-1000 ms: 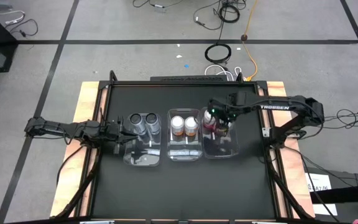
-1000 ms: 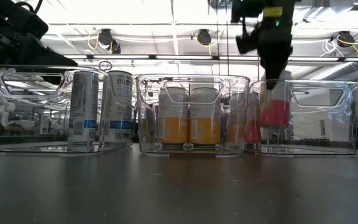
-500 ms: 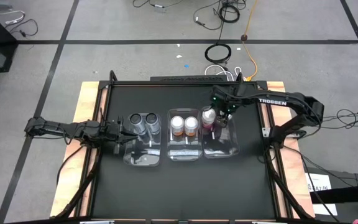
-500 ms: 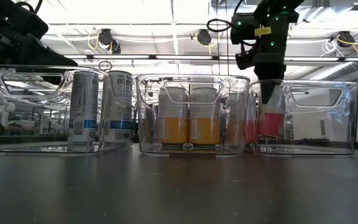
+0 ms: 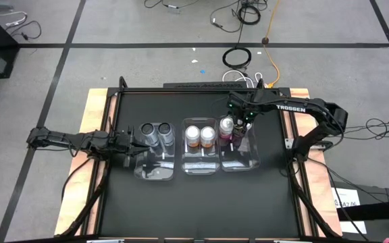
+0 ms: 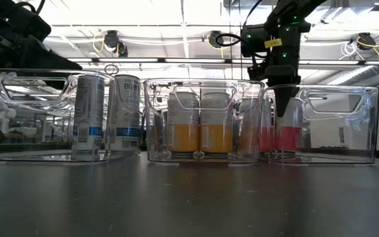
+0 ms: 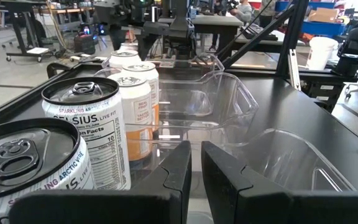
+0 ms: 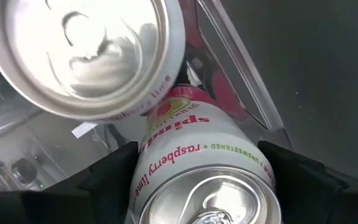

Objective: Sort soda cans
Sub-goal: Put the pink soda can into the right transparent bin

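Left bin (image 5: 155, 169): grey cans (image 5: 157, 133); middle: orange (image 5: 200, 136); right: apparently both pink (image 6: 281, 128).

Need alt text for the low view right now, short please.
Three clear bins stand in a row on the table: two grey cans in one, two orange cans in the middle, two pink cans under the right gripper.

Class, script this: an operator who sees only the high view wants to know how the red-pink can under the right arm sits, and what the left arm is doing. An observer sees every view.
Operator: Is that can down?
Observer: Low view: the red-pink can under the right gripper stands upright in the right bin, base level with its twin.
Operator: And the left arm?
Observer: Left wrist view: the left gripper has its jaws shut, facing the dark-topped cans.
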Tool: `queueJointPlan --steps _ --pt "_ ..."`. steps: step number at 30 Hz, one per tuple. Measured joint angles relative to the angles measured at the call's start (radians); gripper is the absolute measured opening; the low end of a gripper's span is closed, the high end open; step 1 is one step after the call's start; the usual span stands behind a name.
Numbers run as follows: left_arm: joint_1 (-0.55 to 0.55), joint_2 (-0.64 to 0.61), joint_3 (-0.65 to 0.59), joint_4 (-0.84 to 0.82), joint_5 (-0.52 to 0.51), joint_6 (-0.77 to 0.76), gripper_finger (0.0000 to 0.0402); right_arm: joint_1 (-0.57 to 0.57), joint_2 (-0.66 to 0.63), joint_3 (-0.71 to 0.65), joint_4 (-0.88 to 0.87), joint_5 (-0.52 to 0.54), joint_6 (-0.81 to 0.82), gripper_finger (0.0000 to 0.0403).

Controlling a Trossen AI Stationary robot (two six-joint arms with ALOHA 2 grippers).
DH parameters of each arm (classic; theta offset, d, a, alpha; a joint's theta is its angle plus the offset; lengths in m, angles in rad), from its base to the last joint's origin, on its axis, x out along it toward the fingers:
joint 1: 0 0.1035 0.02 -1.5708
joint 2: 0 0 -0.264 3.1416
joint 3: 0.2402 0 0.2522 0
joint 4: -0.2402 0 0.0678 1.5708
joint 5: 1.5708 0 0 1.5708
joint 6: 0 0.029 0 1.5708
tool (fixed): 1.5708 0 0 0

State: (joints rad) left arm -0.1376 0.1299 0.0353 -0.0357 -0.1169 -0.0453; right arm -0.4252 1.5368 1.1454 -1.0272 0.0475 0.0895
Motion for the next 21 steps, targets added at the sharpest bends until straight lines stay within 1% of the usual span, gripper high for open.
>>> queueJointPlan --steps 4,8,14,21 --pt "0.000 0.000 0.000 0.000 0.000 0.000 0.0050 0.001 0.000 0.000 0.000 0.003 0.003 0.0333" --pt "0.000 0.000 0.000 0.000 0.000 0.000 0.0050 0.002 0.000 0.001 0.003 0.002 0.003 0.0350" --pt "0.000 0.000 0.000 0.000 0.000 0.000 0.0050 0.002 0.000 0.001 0.007 0.002 0.037 0.0352" --pt "0.000 0.000 0.000 0.000 0.000 0.000 0.0050 0.001 -0.006 0.001 0.000 0.003 0.019 0.0352"
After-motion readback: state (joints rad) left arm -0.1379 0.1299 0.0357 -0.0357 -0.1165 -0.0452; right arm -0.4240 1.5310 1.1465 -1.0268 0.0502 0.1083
